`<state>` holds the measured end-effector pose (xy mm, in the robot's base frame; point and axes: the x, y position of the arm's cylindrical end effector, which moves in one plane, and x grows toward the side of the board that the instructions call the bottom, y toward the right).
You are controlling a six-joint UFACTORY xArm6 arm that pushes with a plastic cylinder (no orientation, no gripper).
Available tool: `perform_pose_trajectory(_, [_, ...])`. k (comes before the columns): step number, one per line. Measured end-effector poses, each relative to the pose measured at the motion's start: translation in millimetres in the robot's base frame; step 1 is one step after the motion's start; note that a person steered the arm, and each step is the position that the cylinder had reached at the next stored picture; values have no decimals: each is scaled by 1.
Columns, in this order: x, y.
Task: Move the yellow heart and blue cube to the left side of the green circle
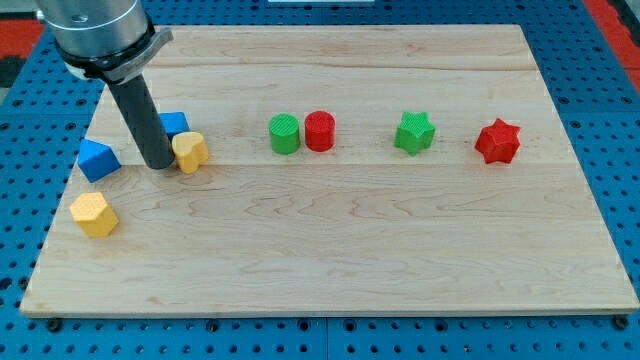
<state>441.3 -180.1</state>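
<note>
The yellow heart (190,152) lies at the left of the wooden board, touching the blue cube (174,125) just above it. My tip (158,164) rests on the board right beside the heart's left edge and below the cube. The rod partly hides the cube. The green circle (285,134) stands near the middle of the board, well to the right of the heart and cube.
A red circle (319,131) stands just right of the green circle. A green star (414,132) and a red star (498,141) lie further right. A blue triangle (98,159) and a yellow hexagon (94,214) sit near the board's left edge (62,215).
</note>
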Motion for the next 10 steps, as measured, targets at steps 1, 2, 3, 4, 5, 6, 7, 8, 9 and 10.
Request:
perform_pose_trajectory(1, [-4,22])
perform_pose_trajectory(2, [-6,46])
perform_pose_trajectory(3, [-16,53])
perform_pose_trajectory(4, [-16,59])
perform_pose_trajectory(5, [-15,63])
perform_pose_trajectory(6, [9,13])
perform_pose_trajectory(7, [19,-75])
perform_pose_trajectory(8, [7,-106])
perform_pose_trajectory(9, [-11,-99])
perform_pose_trajectory(10, [-28,-82])
